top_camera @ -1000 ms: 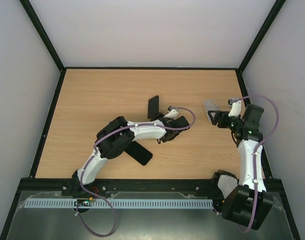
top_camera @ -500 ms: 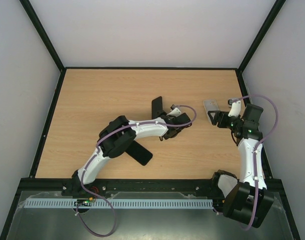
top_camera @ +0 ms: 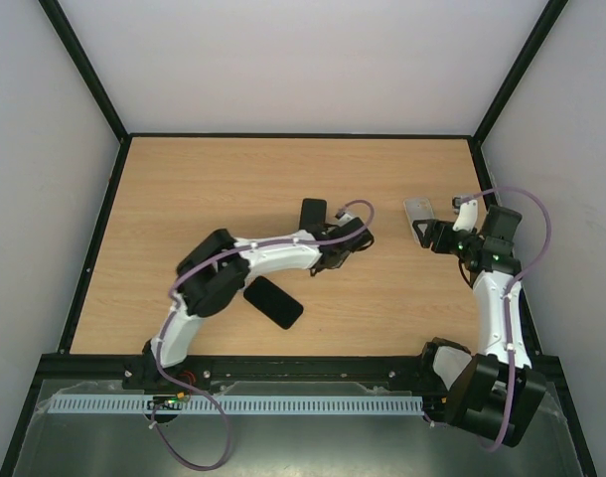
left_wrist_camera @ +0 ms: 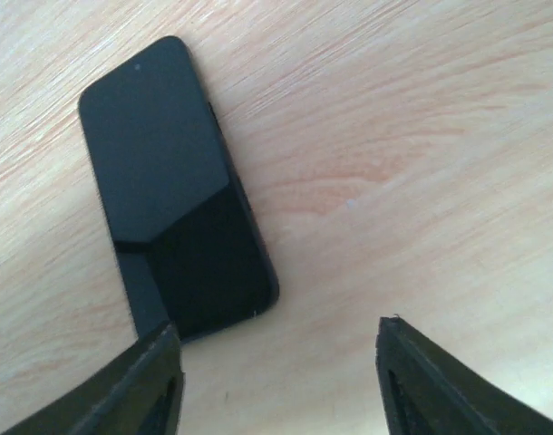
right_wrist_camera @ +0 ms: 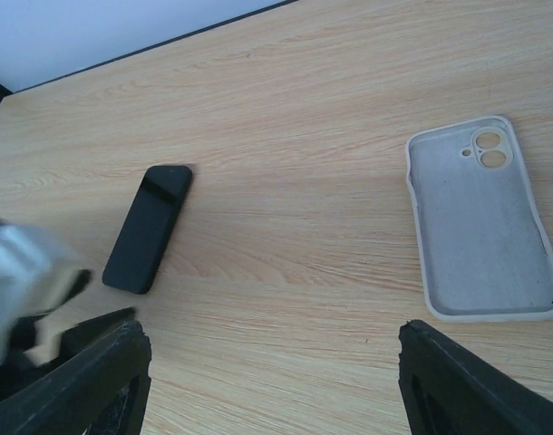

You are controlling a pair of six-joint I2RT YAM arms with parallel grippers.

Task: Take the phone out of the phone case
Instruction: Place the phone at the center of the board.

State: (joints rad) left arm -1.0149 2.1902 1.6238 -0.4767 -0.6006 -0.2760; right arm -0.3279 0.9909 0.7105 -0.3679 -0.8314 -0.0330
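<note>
The phone (left_wrist_camera: 172, 190) is glossy black, the phone case (right_wrist_camera: 480, 222) at its 3 o'clock is pale grey, and the table (top_camera: 184, 199) is light wood-grain.

Lab test cell.
I see a wood table (top_camera: 184, 189) boxed in by white walls (top_camera: 303, 60) and black framing (top_camera: 88, 70).
</note>
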